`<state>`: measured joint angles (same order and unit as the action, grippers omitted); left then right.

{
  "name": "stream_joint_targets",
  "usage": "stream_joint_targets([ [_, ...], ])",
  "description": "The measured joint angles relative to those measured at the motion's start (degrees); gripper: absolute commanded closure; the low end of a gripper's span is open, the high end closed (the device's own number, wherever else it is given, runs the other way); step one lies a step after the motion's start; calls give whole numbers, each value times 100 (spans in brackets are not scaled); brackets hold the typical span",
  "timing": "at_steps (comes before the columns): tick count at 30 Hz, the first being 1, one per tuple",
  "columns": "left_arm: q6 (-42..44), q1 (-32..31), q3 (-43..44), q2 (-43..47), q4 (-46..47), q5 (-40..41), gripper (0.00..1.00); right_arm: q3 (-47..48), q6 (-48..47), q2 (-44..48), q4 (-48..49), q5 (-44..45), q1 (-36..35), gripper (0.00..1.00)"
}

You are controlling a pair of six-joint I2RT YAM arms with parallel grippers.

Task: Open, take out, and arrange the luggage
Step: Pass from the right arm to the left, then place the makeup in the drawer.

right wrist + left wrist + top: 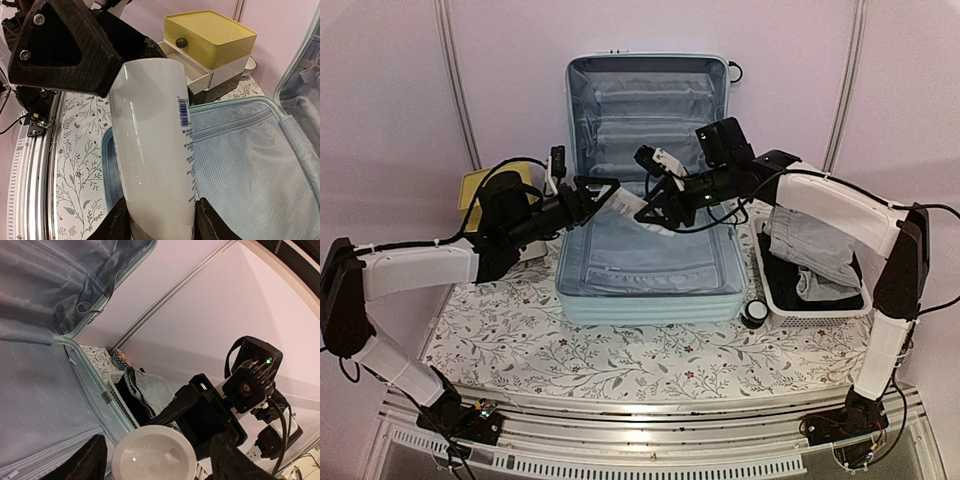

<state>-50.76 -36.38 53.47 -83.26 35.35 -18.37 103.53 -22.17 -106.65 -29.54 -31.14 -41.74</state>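
Luggage (620,258) open, beneath jaws — right jaws grip white bottle (155,150).

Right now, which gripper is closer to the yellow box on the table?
Left. The left gripper is over the left side of the luggage, near the yellow box; the right gripper, holding a white bottle, is farther right, over its middle.

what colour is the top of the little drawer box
Yellow; the small yellow-topped drawer box shows best in the right wrist view.

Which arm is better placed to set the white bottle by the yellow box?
Left, probably: its tool straddles the bottle, and the yellow box stands on its side.
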Motion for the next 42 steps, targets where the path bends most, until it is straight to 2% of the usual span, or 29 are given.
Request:
stream_joint_targets([
  [6, 4, -11, 0, -26, 94, 44, 49, 0, -44, 0, -2, -46, -15, 59],
  [8, -4, -11, -2, -44, 125, 66, 57, 0, -63, 0, -4, -61, -17, 55],
  [11, 13, -11, -13, -57, 162, 122, 65, 0, -72, 0, 0, -52, -20, 50],
  [16, -9, -9, -186, -57, 251, 166, 66, 0, -96, 9, 22, -72, -24, 30],
  [21, -122, 175, -564, -7, 258, 146, 67, -85, -109, 111, 61, -83, -24, 24],
  [27, -323, 1189, -1377, 695, 254, 42, 69, -579, -90, 662, 330, -70, -24, 21],
  [36, -415, 2857, -2540, 2758, -66, 758, 71, -1530, 57, 1482, 1062, 144, -2, 20],
  [42, -442, 3606, -2756, 2970, -149, 933, 71, -1965, 214, 1609, 1351, 411, 46, 19],
])
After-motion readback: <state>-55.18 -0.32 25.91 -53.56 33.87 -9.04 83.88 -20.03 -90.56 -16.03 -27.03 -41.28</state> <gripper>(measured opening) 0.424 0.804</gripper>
